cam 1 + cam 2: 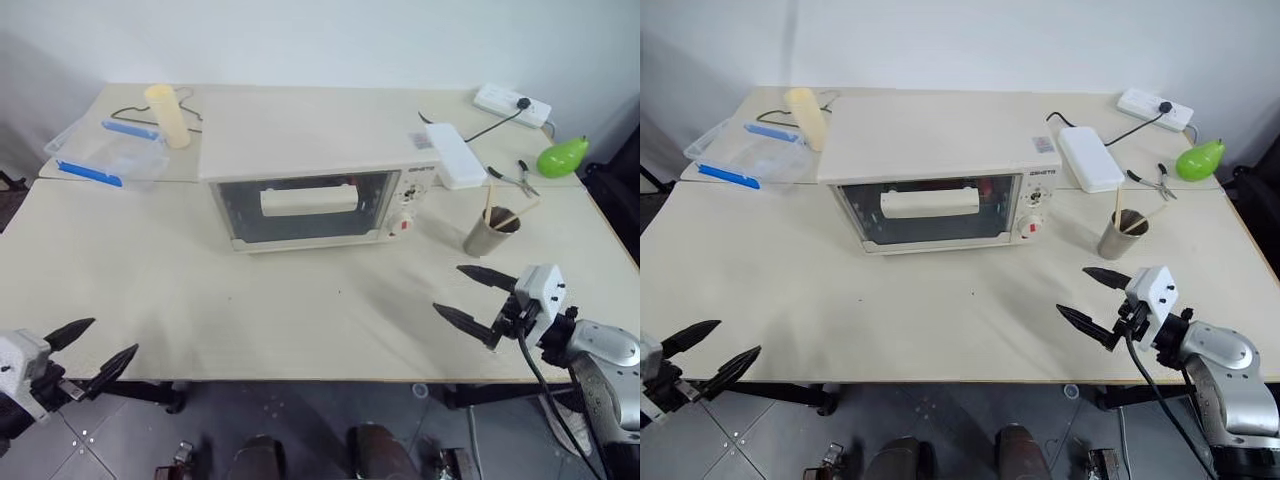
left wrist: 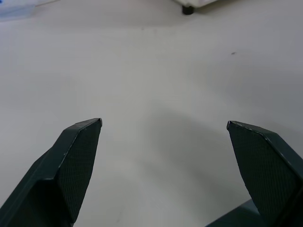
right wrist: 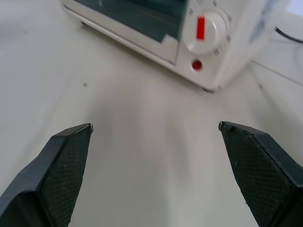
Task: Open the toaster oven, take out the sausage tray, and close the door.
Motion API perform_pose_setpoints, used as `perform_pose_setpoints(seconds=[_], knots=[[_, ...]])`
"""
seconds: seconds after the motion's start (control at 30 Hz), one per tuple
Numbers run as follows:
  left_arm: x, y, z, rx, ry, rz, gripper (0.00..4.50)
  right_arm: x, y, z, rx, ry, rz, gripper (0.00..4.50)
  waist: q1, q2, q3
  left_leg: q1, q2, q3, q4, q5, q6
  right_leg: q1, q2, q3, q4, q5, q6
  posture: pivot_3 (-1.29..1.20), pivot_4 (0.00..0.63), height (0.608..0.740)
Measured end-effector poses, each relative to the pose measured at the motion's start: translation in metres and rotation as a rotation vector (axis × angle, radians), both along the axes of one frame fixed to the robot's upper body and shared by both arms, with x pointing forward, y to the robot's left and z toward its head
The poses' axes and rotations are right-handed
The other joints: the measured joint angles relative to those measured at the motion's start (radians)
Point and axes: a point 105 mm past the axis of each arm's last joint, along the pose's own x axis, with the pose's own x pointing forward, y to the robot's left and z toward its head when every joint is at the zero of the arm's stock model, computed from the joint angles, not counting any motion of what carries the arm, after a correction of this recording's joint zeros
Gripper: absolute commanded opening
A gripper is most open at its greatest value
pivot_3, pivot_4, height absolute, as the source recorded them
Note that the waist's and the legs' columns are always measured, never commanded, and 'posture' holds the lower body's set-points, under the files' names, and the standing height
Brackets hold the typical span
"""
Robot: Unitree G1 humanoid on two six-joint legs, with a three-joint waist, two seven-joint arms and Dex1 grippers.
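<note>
Nothing of the task looks done yet: the toaster oven (image 1: pixel 318 192) stands shut on the bench (image 1: pixel 300 310), its door (image 1: pixel 305 207) upright and flush with the cream frame, the long bar handle (image 1: pixel 309 199) lying across the glass. Behind the glass the sausage tray cannot be made out clearly; only a hint of red shows at the window's right end in the right eye view, too small to call. The left gripper (image 1: pixel 92 350) hangs off the near left edge of the bench, its two black fingers (image 2: pixel 75 165) spread wide with nothing between them, and the oven is well apart from them, ahead and off to their right. The right gripper (image 1: pixel 477 297) hovers over the near right part of the bench, fingers (image 3: pixel 64 165) likewise spread wide and empty, aimed toward the oven's knob side; the red-marked knob (image 3: pixel 204 30) and red button (image 3: pixel 197 65) lie ahead of those fingers, still some way off. A metal cup with sticks (image 1: pixel 490 232) stands just beyond the right fingers, to their outer side. By my reading every step remains: reaching the handle, swinging the door down, drawing the tray out, and shutting the door again.
</note>
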Motion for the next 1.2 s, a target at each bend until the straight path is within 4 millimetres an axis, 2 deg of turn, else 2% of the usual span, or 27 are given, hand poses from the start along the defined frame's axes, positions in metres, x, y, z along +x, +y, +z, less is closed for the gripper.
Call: perform_pose_setpoints(seconds=[0.17,0.33,0.4,0.47,0.63,0.7,0.8,0.97,1.03,1.13,1.2], knots=[[0.007,-0.019,0.011,-0.044,-0.027,-0.062,4.5,0.007,0.025,0.004,0.048,0.027,0.112,4.46,-0.003,0.0,0.0,-0.001,0.0,0.001,0.001,0.0,0.0,0.0,-0.001,-0.001,-0.002,0.0,0.0,0.0,0.15,0.74],[0.024,-0.048,0.057,-0.345,-0.122,-0.193,4.5,0.032,0.064,0.045,0.219,-0.004,0.194,4.46,-0.008,0.001,0.0,-0.001,0.001,-0.001,0.001,0.001,-0.001,-0.003,-0.001,-0.001,0.004,0.0,0.0,0.0,0.15,0.74],[0.026,-0.064,0.077,-0.413,-0.126,-0.285,4.5,0.037,0.084,0.058,0.253,-0.015,0.252,4.46,-0.008,0.001,0.001,-0.001,0.001,-0.002,0.001,0.001,-0.002,-0.003,-0.001,-0.002,0.005,0.0,0.0,0.0,0.15,0.74],[0.025,-0.076,0.087,-0.435,-0.127,-0.342,4.5,0.04,0.097,0.064,0.27,-0.009,0.285,4.46,-0.008,0.001,0.001,-0.001,0.001,-0.002,0.001,0.002,-0.006,-0.004,-0.001,-0.003,0.005,0.0,0.0,0.0,0.15,0.74],[0.031,-0.081,0.086,-0.454,-0.114,-0.345,4.5,0.049,0.113,0.065,0.311,0.018,0.315,4.46,-0.008,0.001,0.001,-0.004,-0.001,-0.002,0.001,0.001,-0.005,-0.004,-0.003,-0.012,0.005,0.0,0.0,0.0,0.15,0.74],[0.033,-0.079,0.084,-0.452,-0.11,-0.33,4.5,0.048,0.122,0.065,0.316,0.019,0.354,4.46,-0.008,0.002,0.001,-0.004,0.0,-0.002,0.001,0.001,-0.005,-0.004,-0.003,-0.016,0.004,0.0,0.0,0.0,0.15,0.74],[0.035,-0.079,0.078,-0.449,-0.093,-0.319,4.5,0.046,0.123,0.066,0.317,0.009,0.375,4.46,-0.008,0.002,0.001,-0.005,0.0,-0.002,0.001,0.001,-0.005,-0.004,-0.004,-0.019,0.003,0.0,0.0,0.0,0.15,0.74],[0.035,-0.077,0.071,-0.445,-0.083,-0.289,4.5,0.032,0.128,0.068,0.271,-0.049,0.492,4.46,-0.008,0.002,0.001,-0.005,0.001,-0.002,0.002,0.001,-0.005,-0.004,-0.003,-0.02,0.002,0.0,0.0,0.0,0.15,0.74],[0.037,-0.076,0.07,-0.436,-0.083,-0.276,4.5,0.023,0.127,0.064,0.202,-0.072,0.532,4.46,-0.007,0.003,0.002,-0.005,0.001,-0.002,0.001,0.001,-0.005,-0.004,-0.003,-0.02,0.002,0.0,0.0,0.0,0.15,0.74],[0.042,-0.071,0.074,-0.457,-0.111,-0.255,4.5,0.003,0.123,0.046,0.059,-0.096,0.604,4.46,-0.004,0.003,0.002,-0.005,0.001,-0.003,0.001,0.001,-0.005,-0.004,-0.003,-0.021,0.002,0.0,0.0,0.0,0.15,0.74],[0.046,-0.068,0.078,-0.481,-0.126,-0.25,4.13,-0.004,0.122,0.034,0.011,-0.093,0.623,4.5,-0.005,0.003,0.002,-0.005,0.001,-0.002,0.001,0.001,-0.005,-0.004,-0.003,-0.021,0.001,0.0,0.0,0.0,0.15,0.74]])
